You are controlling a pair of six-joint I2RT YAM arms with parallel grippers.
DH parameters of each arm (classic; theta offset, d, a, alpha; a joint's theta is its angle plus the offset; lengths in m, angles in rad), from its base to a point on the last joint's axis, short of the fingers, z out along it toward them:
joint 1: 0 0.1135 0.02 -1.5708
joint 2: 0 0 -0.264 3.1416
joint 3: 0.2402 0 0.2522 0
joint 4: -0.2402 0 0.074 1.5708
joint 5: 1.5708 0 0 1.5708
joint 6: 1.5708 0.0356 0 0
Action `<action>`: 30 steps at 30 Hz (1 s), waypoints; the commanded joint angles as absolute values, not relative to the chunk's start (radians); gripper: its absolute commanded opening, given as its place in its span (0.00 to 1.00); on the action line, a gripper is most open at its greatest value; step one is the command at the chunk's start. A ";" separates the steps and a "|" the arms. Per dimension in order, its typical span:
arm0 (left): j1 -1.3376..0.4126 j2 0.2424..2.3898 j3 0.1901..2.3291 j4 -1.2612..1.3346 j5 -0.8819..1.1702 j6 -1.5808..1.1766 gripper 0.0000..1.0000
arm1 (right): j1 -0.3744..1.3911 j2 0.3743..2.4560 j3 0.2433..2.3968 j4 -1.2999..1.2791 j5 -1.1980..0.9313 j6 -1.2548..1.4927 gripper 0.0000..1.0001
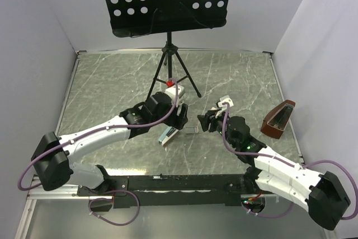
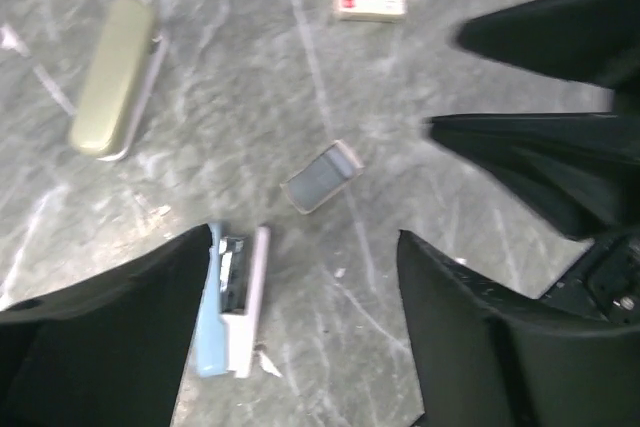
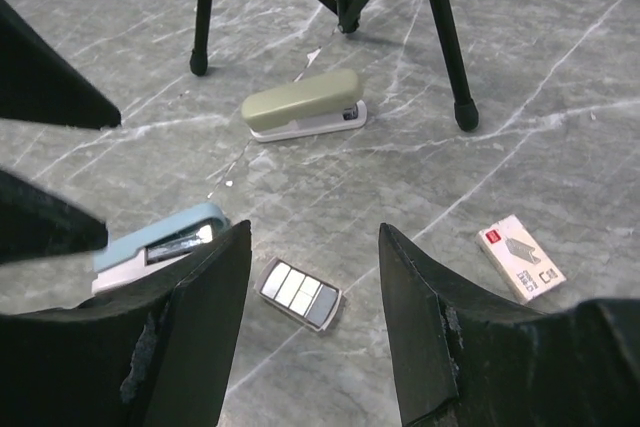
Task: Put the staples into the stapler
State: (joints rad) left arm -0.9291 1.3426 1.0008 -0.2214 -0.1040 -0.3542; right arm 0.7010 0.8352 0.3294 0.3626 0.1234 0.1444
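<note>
Both claws over the marble surface [image 1: 235, 76], neither holding anything.

- Left claw [image 2: 305, 237]: fingers spread wide, nothing between them.
- Right claw [image 3: 312, 234]: fingers also spread, nothing gripped.
- Staple strip [image 3: 298, 293]: flat on the surface, silvery-grey. In the top view it sits between the blue stapler [image 1: 168, 135] and the right claw, near the stapler but not touching it.
- Blue stapler: lies open with its magazine showing, close under the left claw's left finger.
- Staple box [image 3: 520, 258]: off to the side, well apart from the strip.

Key relation: in the right wrist view the strip is centred in the gap just ahead of the 2 fingertips. Its long axis runs roughly finger to finger, slightly skewed. From the left claw it lies further ahead, past the tips.

Judgement: the right claw is better lined up for the pick. Closing as it stands would bear on the strip's short ends, so a wrist turn may be needed to pinch across the long sides.
</note>
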 commanded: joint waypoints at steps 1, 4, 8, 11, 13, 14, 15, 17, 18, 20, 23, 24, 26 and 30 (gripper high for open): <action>-0.876 1.336 0.931 -0.232 -0.106 -0.386 0.81 | 0.695 0.802 0.399 0.301 0.144 0.169 0.61; -0.844 1.347 0.873 -0.197 -0.088 -0.393 0.86 | 0.693 0.802 0.429 0.223 0.147 0.178 0.61; -0.793 1.417 0.848 -0.178 -0.063 -0.397 0.84 | 0.693 0.798 0.460 0.134 0.150 0.187 0.61; -0.755 1.462 0.851 -0.153 -0.022 -0.388 0.78 | 0.695 0.788 0.465 0.107 0.147 0.192 0.61; -0.735 1.495 0.874 -0.156 -0.009 -0.373 0.71 | 0.695 0.793 0.471 0.091 0.138 0.190 0.61; -0.730 1.505 0.885 -0.170 0.004 -0.368 0.69 | 0.695 0.801 0.477 0.084 0.108 0.189 0.61; -0.729 1.511 0.900 -0.178 0.009 -0.359 0.68 | 0.695 0.830 0.489 0.063 0.091 0.186 0.61; -0.726 1.502 0.900 -0.179 0.009 -0.359 0.69 | 0.695 0.868 0.528 0.040 0.031 0.198 0.61; -0.723 1.493 0.885 -0.170 0.008 -0.364 0.69 | 0.696 0.915 0.541 0.031 0.009 0.212 0.61; -0.716 1.450 0.867 -0.164 0.002 -0.376 0.70 | 0.696 0.974 0.600 0.005 -0.029 0.232 0.61; -0.710 1.339 0.798 -0.134 -0.036 -0.408 0.74 | 0.696 1.121 0.705 -0.043 -0.138 0.259 0.61; -0.707 1.304 0.760 -0.123 -0.055 -0.425 0.75 | 0.699 1.206 0.734 -0.052 -0.181 0.282 0.60; -0.706 1.188 0.727 -0.124 -0.113 -0.439 0.78 | 0.715 1.293 0.840 -0.111 -0.199 0.316 0.60; -0.700 0.975 0.695 -0.175 -0.219 -0.434 0.85 | 0.775 1.503 1.020 -0.268 -0.072 0.483 0.61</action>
State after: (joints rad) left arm -0.7094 1.1408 0.7017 -0.1802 -0.0963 -0.4133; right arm 0.7223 1.3773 0.8761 -0.1120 -0.1162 0.3164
